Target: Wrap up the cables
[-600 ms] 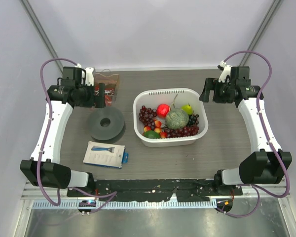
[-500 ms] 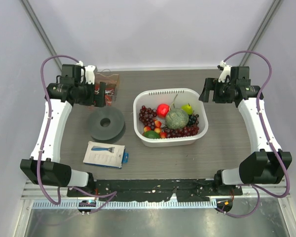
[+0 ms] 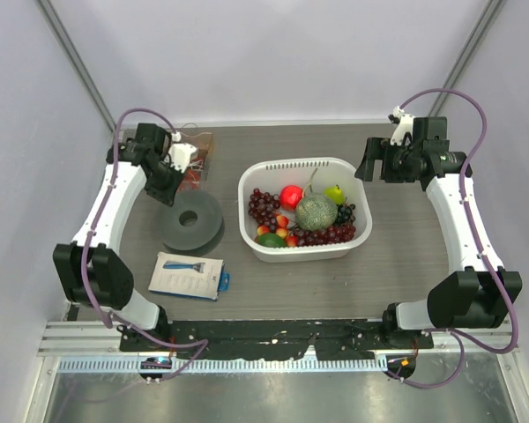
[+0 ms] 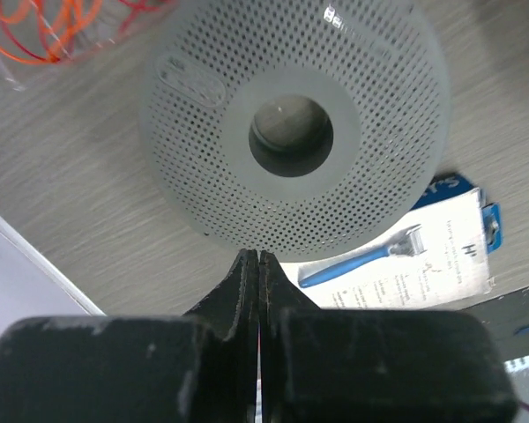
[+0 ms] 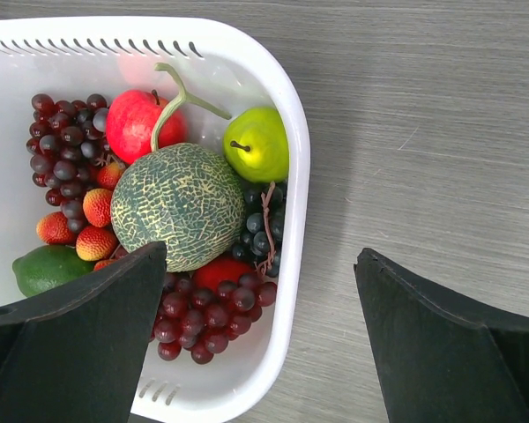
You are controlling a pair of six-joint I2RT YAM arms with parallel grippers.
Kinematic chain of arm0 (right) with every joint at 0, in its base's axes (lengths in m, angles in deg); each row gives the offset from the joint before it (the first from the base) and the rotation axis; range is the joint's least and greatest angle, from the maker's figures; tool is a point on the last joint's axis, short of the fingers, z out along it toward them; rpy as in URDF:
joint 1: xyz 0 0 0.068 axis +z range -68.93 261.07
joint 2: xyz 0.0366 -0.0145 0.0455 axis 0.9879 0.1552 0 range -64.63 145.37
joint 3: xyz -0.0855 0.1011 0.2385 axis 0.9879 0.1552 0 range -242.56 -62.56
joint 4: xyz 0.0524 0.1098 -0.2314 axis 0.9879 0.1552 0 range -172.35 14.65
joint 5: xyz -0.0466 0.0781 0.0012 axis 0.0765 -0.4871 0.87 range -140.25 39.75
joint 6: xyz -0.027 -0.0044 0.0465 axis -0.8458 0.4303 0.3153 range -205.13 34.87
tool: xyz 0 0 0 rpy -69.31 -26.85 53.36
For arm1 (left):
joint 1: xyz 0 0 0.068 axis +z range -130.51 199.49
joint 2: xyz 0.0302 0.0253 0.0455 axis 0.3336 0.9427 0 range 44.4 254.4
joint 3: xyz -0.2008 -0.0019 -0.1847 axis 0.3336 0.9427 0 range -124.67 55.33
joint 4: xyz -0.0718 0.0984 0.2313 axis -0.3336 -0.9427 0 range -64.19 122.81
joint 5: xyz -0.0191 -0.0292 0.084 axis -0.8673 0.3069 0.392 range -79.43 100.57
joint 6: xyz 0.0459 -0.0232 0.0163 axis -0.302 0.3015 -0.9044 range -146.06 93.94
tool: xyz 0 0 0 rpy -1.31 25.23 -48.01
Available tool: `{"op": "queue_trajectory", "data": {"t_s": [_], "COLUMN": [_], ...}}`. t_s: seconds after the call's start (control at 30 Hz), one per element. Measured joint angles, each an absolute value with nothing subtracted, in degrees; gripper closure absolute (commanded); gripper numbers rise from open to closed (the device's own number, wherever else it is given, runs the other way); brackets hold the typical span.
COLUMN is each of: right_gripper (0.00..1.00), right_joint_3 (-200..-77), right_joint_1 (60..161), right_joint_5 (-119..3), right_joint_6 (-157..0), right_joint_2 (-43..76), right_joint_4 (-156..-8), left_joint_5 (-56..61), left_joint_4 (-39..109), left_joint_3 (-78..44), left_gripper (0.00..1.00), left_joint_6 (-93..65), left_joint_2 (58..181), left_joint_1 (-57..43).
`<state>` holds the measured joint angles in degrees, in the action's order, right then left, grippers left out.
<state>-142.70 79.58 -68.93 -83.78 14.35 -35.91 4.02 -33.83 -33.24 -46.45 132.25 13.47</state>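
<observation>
Cables (image 3: pixel 197 162): a loose tangle of thin orange-red wire, far-left part of the table (image 3: pixel 397 264), just behind the grey perforated disc (image 3: pixel 207 227). They seem to lie inside a clear wrapper; you cannot tell for sure. In the left wrist view they show only at the top-left corner (image 4: pixel 44 26).

Your left gripper (image 4: pixel 251 257) is clenched, fingers pressed together with nothing between them. It hangs above the disc (image 4: pixel 379 132), apart from the wires. A carded blue razor (image 4: pixel 406 256) lies just beyond the disc's near edge.

Your right gripper (image 5: pixel 260 256) is released, jaws spread wide, holding nothing. It hovers over the right rim of the white basket (image 5: pixel 291 150), well apart from the wires. Inside the basket: melon (image 5: pixel 176 207), green pear (image 5: pixel 257 145), dark grapes (image 5: pixel 66 123).
</observation>
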Motion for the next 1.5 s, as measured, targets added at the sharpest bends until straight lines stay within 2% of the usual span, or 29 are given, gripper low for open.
{"op": "queue_trajectory", "data": {"t_s": [0.37,0.93,1.2,1.5], "right_gripper": [0.07,0.08,0.08,0.07], "right_joint_3": [-142.89,-143.09,-140.62,-140.38], "right_joint_1": [79.25,75.36,73.11,69.68], "right_joint_5": [-68.93,-69.15,-69.95,-71.75], "right_joint_6": [-83.89,-82.99,-81.95,-81.29], "right_joint_2": [14.37,14.35,13.45,12.38], "right_joint_4": [-35.65,-35.67,-37.07,-37.40], "left_joint_5": [5.66,9.12,5.47,-2.99], "left_joint_4": [-21.41,-10.15,-6.46,-0.03], "left_joint_3": [-19.58,-11.12,-9.79,-8.85], "left_gripper": [1.00,1.00,1.00,1.00], "left_joint_6": [-44.48,-36.22,-19.98,-8.00], "left_joint_2": [134.17,140.03,140.03,142.54], "left_joint_1": [9.66,7.17,6.69,-0.59]}}
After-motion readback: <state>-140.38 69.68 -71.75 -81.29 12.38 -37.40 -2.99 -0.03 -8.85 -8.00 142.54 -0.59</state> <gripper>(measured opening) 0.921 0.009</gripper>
